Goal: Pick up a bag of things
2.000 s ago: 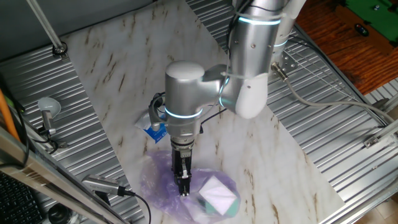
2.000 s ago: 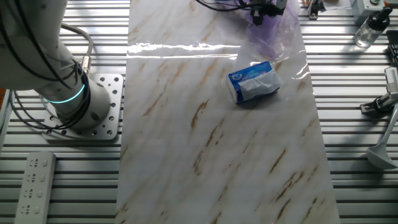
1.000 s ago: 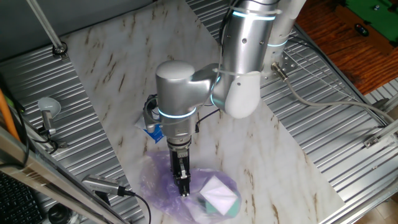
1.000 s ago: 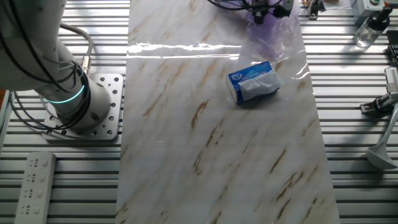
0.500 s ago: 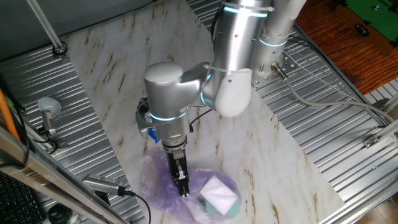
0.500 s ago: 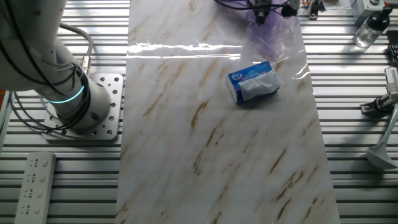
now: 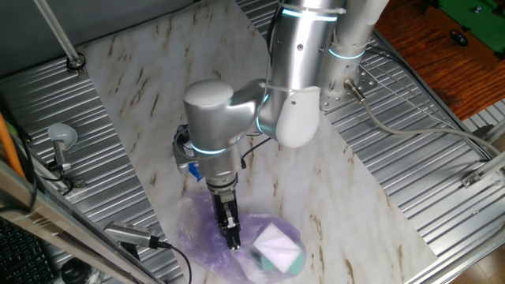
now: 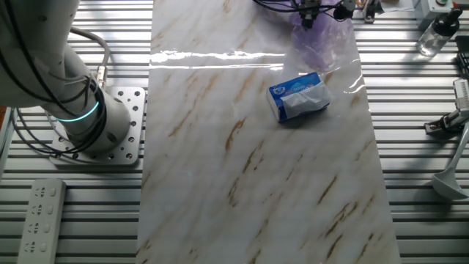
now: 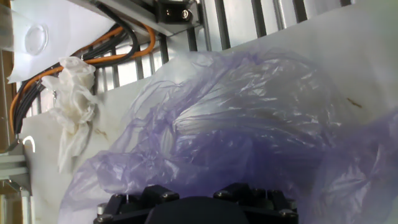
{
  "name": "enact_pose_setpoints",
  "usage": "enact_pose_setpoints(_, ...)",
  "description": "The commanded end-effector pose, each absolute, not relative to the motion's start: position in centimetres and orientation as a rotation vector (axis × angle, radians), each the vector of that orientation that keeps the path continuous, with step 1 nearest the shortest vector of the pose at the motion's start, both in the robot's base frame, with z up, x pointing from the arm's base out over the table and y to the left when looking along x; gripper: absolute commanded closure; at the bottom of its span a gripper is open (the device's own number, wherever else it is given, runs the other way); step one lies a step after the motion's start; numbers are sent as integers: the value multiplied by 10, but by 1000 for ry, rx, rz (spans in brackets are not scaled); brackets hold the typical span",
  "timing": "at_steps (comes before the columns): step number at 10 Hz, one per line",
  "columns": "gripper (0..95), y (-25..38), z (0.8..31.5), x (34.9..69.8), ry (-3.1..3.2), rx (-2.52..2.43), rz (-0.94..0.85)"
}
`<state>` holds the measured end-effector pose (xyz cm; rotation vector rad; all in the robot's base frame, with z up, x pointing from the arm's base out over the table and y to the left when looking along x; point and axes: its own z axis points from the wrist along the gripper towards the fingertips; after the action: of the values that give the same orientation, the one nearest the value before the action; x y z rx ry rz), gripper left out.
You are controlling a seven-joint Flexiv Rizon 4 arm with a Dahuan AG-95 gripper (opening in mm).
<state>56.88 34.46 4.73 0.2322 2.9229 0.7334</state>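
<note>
The bag of things is wrinkly light-purple plastic lying at the near end of the marble sheet. A white and teal boxy item shows through its right side. My gripper points down into the middle of the bag, fingers close together with plastic gathered between them. In the other fixed view the gripper and bag sit at the top edge. In the hand view the purple plastic fills the middle and lower part of the frame; my fingertips are hidden, and only the black gripper body shows.
A blue-and-white packet lies on the marble beside the bag, half hidden behind my wrist. A crumpled white tissue and orange cables lie past the bag. Ribbed metal table surrounds the sheet. The arm base stands left.
My arm's elbow and wrist have swung left over the last two seconds, while the fingertips stayed at the same spot in the bag. The bag has not shifted.
</note>
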Motion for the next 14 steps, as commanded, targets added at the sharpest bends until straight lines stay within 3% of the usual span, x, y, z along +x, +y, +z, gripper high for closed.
enact_pose_setpoints(1, 190, 350, 40, 573, 2916, 246, 725)
enact_pose_setpoints(5, 190, 355, 33, 576, 2910, 259, 713)
enact_pose_setpoints(6, 380, 355, 29, 576, 2909, 262, 703)
enact_pose_setpoints(7, 380, 356, 28, 576, 2911, 270, 691)
enact_pose_setpoints(9, 760, 357, 27, 577, 2916, 292, 677)
enact_pose_setpoints(10, 760, 357, 27, 578, 2918, 298, 670)
enact_pose_setpoints(11, 950, 358, 27, 578, 2920, 307, 665)
enact_pose_setpoints(14, 950, 358, 27, 578, 2923, 309, 659)
